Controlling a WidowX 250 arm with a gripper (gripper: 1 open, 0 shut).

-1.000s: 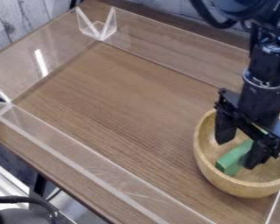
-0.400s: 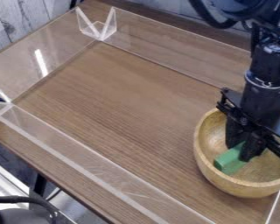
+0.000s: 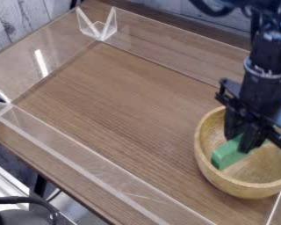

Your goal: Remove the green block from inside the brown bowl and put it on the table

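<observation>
The brown bowl [image 3: 213,166] sits at the right front of the table [image 3: 119,105]. My gripper [image 3: 244,138] points straight down over the bowl, its black fingers shut on the upper end of the green block [image 3: 228,154]. The block hangs tilted, its lower end still within the bowl's rim and just above the bowl's inner floor. The black arm rises from the gripper to the top right corner.
Low clear acrylic walls [image 3: 61,145] edge the table on the left and front. A clear acrylic bracket [image 3: 96,24] stands at the far left corner. Bare wood-grain surface stretches left of the bowl.
The fingers closed on the green block, which lay in the bowl a second ago. Gripper and block have since risen slightly, the block now tilted up off the bowl's floor.
</observation>
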